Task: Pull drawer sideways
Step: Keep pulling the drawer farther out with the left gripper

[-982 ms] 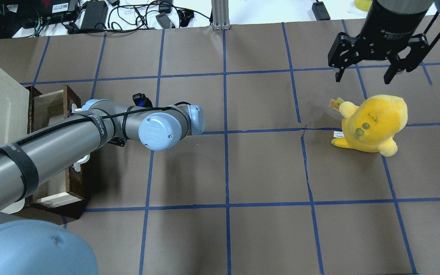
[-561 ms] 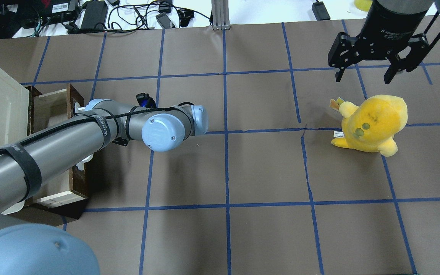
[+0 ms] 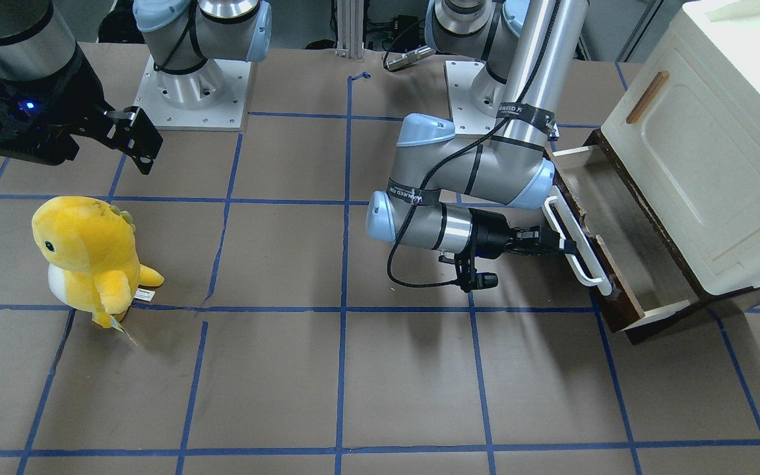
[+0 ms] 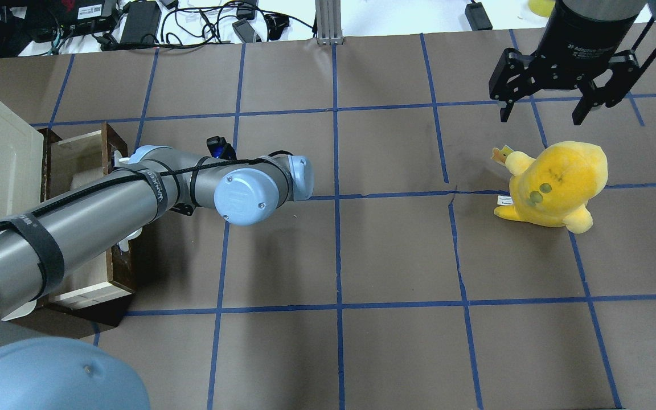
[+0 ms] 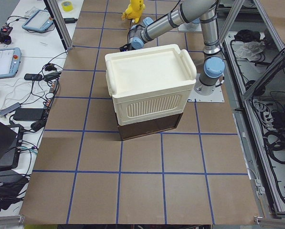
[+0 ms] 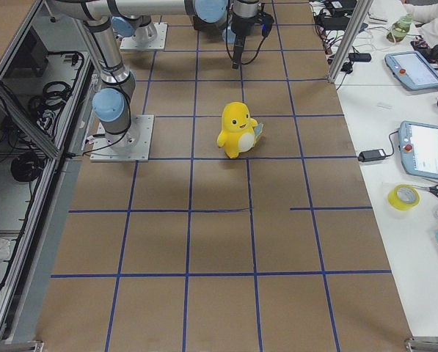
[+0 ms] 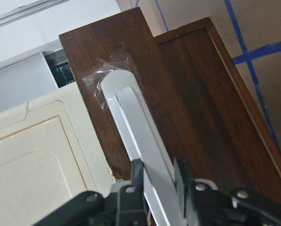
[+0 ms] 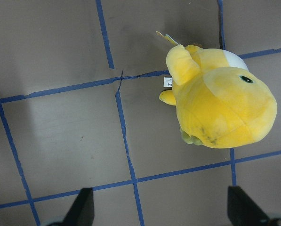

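Note:
The drawer (image 3: 621,313) has a dark brown front, a long white bar handle (image 3: 578,247) and a pale inner box. It stands partly pulled out from under the cream cabinet (image 3: 703,152). My left gripper (image 3: 561,245) is shut on the white handle; in the left wrist view the two fingers (image 7: 138,175) pinch the bar (image 7: 135,122) from both sides. In the overhead view the arm hides this gripper, and the drawer (image 4: 113,142) shows beneath it. My right gripper (image 4: 550,111) is open and empty, far off above the yellow plush (image 4: 556,182).
The yellow plush toy (image 3: 90,257) stands on the brown, blue-taped table, under the right gripper (image 8: 164,212). Cables and power bricks (image 4: 140,20) lie beyond the table's far edge. The cabinet's door has a small wooden handle (image 3: 647,97).
My left arm has moved a little away from the cabinet, and the drawer has slid out slightly further with it. The right arm and plush have not moved.

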Controlling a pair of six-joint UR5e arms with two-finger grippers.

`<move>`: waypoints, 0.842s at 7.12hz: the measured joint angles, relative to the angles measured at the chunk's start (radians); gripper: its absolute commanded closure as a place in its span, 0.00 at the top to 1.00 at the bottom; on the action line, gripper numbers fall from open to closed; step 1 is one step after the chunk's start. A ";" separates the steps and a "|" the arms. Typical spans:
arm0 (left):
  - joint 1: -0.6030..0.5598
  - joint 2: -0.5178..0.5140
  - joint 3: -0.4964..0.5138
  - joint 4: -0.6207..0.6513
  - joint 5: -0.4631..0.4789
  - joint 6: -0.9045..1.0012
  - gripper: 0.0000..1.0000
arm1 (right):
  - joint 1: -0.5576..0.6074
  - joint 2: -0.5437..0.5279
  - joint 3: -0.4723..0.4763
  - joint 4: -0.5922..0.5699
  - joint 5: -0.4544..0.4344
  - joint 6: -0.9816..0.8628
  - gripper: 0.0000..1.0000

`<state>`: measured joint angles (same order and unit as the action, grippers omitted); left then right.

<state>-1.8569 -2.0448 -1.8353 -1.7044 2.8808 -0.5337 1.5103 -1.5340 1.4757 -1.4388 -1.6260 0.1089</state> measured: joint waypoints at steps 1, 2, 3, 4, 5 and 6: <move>-0.003 0.000 0.000 0.000 0.000 0.001 0.17 | 0.000 0.000 0.000 0.000 0.000 0.000 1.00; -0.006 0.000 0.001 0.000 0.000 0.001 0.17 | 0.000 0.000 0.000 0.000 0.000 0.000 1.00; -0.008 0.000 0.001 0.000 0.000 0.001 0.17 | 0.000 0.000 0.000 0.000 0.000 0.000 1.00; -0.009 0.000 0.001 0.000 0.000 0.002 0.17 | 0.000 0.000 0.000 0.000 0.000 0.000 1.00; -0.014 0.001 0.001 -0.002 0.001 0.014 0.29 | 0.000 0.000 0.000 0.000 0.000 0.000 1.00; -0.022 0.006 0.001 -0.003 0.001 0.035 0.99 | 0.000 0.000 0.000 0.000 0.000 0.000 1.00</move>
<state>-1.8788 -2.0388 -1.8346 -1.7071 2.8819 -0.4985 1.5104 -1.5340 1.4757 -1.4389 -1.6260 0.1089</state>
